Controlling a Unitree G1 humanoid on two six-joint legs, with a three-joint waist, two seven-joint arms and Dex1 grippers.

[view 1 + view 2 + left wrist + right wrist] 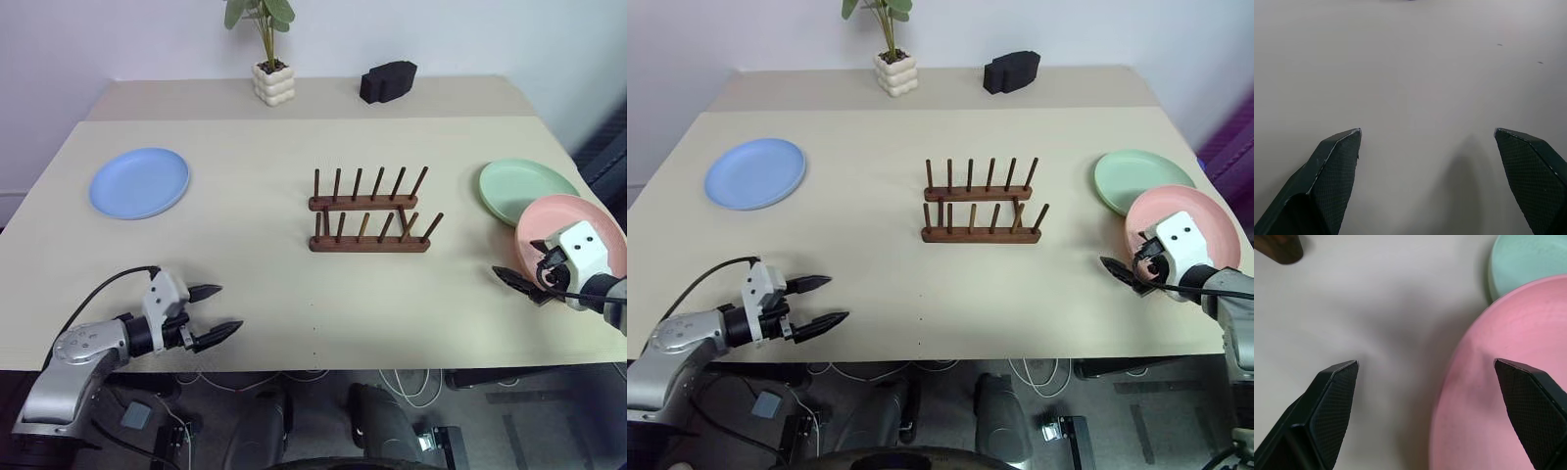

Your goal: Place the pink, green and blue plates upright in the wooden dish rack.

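— Where do our claws stand?

— Our left claw (217, 310) hangs low over the near left part of the desk (255, 255), its two black fingers (1334, 169) spread wide with only bare desk surface between them. It grips nothing. Our right claw (1125, 271) is at the near right edge, also spread wide and empty; one finger (1327, 409) is over bare desk, the other over the rim of the pink plate (573, 230).

— And the plates?

— We see the pink plate sitting tilted at the right edge, right by our right claw. The green plate (524, 188) lies flat just behind it, and the pink one's rim overlaps its near edge. The blue plate (139, 182) lies flat well apart from both, on the far left side of the desk.

— The rack?

— The wooden dish rack (370, 215) sits mid-desk between the blue plate and the other two, its two rails of upright pegs holding no plate. Behind it we see a potted plant (269, 59) and a black object (388, 81).
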